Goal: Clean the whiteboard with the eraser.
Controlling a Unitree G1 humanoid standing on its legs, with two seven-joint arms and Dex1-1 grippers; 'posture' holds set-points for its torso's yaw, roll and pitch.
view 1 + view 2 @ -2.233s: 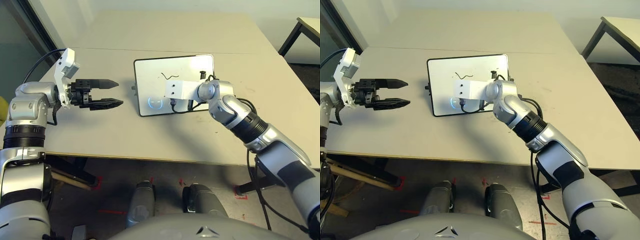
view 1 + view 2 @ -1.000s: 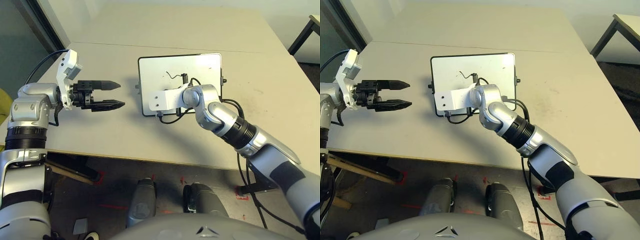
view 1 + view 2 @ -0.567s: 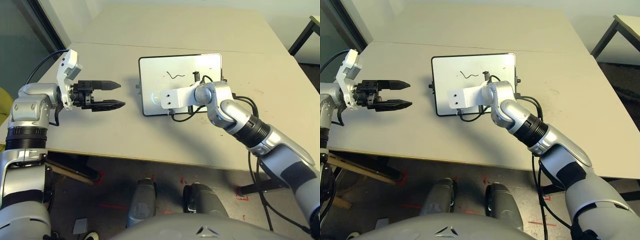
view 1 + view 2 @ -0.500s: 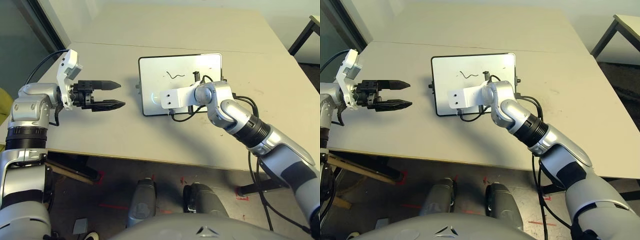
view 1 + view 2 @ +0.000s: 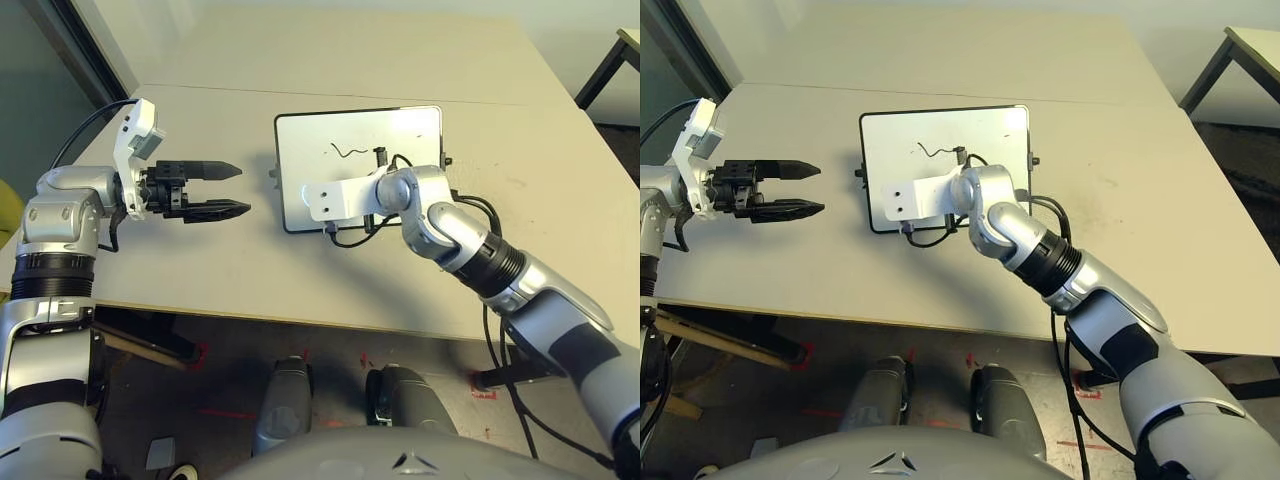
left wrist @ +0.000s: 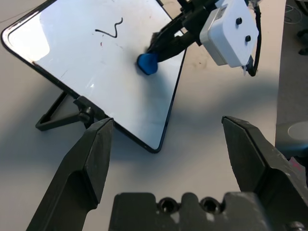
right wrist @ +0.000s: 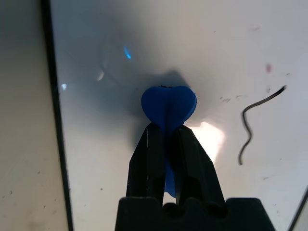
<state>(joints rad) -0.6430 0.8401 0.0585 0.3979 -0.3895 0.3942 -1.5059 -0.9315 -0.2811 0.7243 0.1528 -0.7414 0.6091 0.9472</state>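
Observation:
The whiteboard [image 5: 320,150] stands tilted on a stand in the middle of the table, with a black squiggle [image 5: 347,151] on its upper half. My right gripper [image 7: 168,126] is shut on the blue eraser [image 7: 168,103] and presses it flat against the board's lower part, below the squiggle [image 7: 255,120]. In the left wrist view the eraser [image 6: 147,63] sits on the board [image 6: 86,62] under the right arm's black fingers. In the head views the white wrist block [image 5: 335,198] hides the eraser. My left gripper [image 5: 240,188] hovers open and empty to the board's left.
The board's black stand [image 6: 62,113] sticks out behind it on the beige table [image 5: 200,270]. A cable loops from my right wrist [image 5: 350,238] back to the arm over the board's lower edge. Another table [image 5: 612,65] stands at the far right.
My right gripper has slid the eraser a little to the left across the board's lower part. The left arm has not moved.

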